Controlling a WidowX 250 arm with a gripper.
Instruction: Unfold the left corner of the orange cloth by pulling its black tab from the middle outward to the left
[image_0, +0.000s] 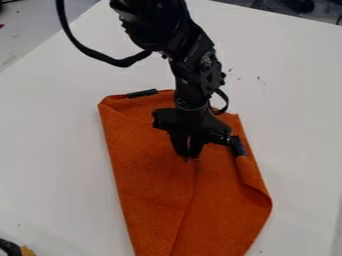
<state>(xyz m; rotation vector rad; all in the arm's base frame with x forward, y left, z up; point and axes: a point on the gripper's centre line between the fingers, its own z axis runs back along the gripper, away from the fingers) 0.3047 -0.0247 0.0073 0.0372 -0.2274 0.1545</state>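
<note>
Cloth below my end effector, long side running down the frame

I have my end effector pointed down at the middle of the orange cloth, with its tips at the top of a crease. I cannot tell whether it is spread, pressed together or pinching fabric.

The work in hand looks like handling a fold, and I judge it goes best if I take just the layer meant to move. I should press lightly into the raised fabric by the crease, close on a small pinch, then lift only a little to check that the lower layer stays down. A slow, low pull in line with the fold should keep the sides from skewing; a deep grab could bunch both layers or drag the whole piece over the tabletop.

The cloth lies from the centre of the frame to its bottom edge. Its long axis runs top to bottom, leaning slightly right as it descends. One short end faces the top, with a dark tab at its left part; the right side is turned over in a loose fold that bulges toward the lower right.
</note>
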